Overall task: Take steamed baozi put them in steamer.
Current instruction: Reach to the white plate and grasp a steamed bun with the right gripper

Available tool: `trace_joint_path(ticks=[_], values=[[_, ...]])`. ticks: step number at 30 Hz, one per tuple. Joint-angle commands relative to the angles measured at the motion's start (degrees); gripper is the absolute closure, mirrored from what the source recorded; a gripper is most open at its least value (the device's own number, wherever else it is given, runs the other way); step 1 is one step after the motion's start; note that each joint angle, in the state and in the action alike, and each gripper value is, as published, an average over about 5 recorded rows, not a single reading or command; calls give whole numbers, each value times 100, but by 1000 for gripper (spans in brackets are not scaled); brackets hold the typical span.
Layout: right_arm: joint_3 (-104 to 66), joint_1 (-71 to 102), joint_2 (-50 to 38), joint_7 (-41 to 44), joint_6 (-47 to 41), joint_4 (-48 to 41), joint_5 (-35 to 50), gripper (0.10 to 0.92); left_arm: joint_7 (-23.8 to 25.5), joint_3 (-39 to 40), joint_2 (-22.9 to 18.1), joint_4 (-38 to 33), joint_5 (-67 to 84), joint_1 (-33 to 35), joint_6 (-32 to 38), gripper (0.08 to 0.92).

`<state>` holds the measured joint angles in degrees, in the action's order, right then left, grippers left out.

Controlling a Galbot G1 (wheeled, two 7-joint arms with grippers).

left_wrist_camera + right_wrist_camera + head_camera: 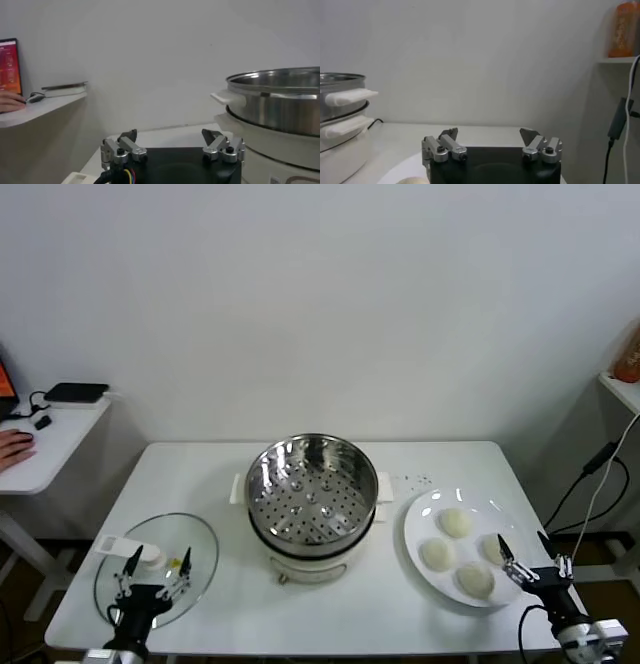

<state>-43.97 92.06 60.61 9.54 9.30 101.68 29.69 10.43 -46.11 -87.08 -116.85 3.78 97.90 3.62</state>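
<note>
- Left gripper (156,572) hovers over the glass lid (195,544) at the table's (330,624) near left, jaws spread, holding nothing.
- Steamer (311,489) stands mid-table, tray bare.
- Four baozi (455,522) lie on the plate (420,524), right of the steamer.
- Right gripper (533,561) sits at the plate's near right rim, jaws spread, holding nothing.

White table (200,474) w/ flat white plate (425,524) on its right side, round glass lid (200,549) at front left. Side desk (60,434) far left: black device (75,392), a person's hand (15,446) on a mouse. Orange item on shelf (628,356) at right; black cable (590,474) hangs below it.
</note>
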Motion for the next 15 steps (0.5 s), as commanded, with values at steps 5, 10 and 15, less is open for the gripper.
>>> trace_joint_path(ticks=[5, 10, 15], values=[[140, -1084, -859, 459, -1548, 450, -1077, 203, -17, 35, -37, -91, -31, 0, 57, 177], [803, -2127, -1863, 1028, -2515, 343, -1335, 203, -19, 62, -138, -160, -114, -71, 115, 177], [1772, -3316, -2813, 2150, -3002, -69, -1512, 203, -56, 129, -212, -155, -168, -180, 169, 177]])
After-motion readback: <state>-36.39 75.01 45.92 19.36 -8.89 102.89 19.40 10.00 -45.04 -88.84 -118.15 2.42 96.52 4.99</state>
